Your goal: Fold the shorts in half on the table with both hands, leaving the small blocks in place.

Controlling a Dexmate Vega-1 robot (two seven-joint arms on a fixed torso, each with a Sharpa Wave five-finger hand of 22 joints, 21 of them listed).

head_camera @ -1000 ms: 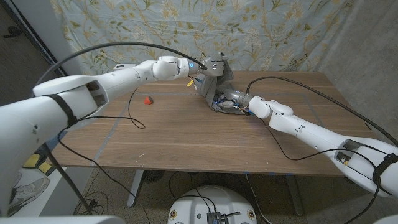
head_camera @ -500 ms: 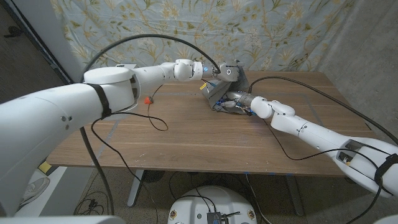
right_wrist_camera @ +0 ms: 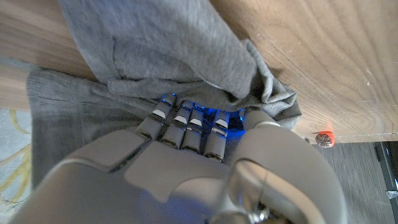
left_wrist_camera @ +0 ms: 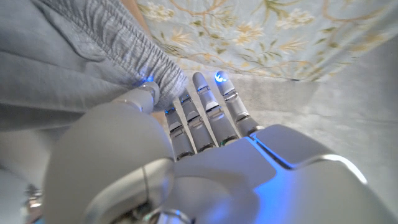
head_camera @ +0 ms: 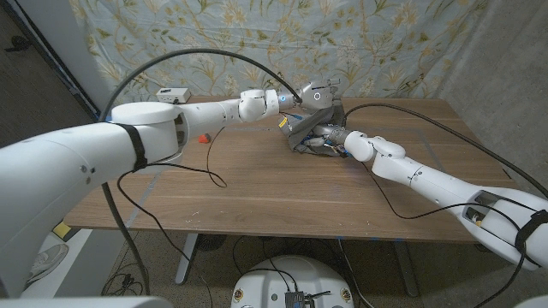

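Observation:
The grey shorts [head_camera: 301, 127] lie bunched at the far middle of the table. My left hand [head_camera: 313, 94] is opening and letting go of an edge of them above the heap. In the left wrist view the gathered waistband [left_wrist_camera: 163, 73] lies loose by the opened fingers of my left hand [left_wrist_camera: 186, 149]. My right hand [head_camera: 330, 137] is on the lower part of the heap, at its right side. In the right wrist view the fingers of my right hand [right_wrist_camera: 186, 155] are dug in under a fold of the shorts [right_wrist_camera: 161, 43]. A small red block [head_camera: 203, 136] sits to the left of the shorts, apart from them.
The wooden table [head_camera: 274, 192] has bare wood across its near half. Black cables trail over it on both sides. A flowered curtain [head_camera: 257, 34] hangs close behind the far edge. The red block [right_wrist_camera: 323, 138] sits near the table edge.
My left hand has carried the raised edge of the shorts to the right, over the heap and toward my right hand. The right hand and the red block have stayed put.

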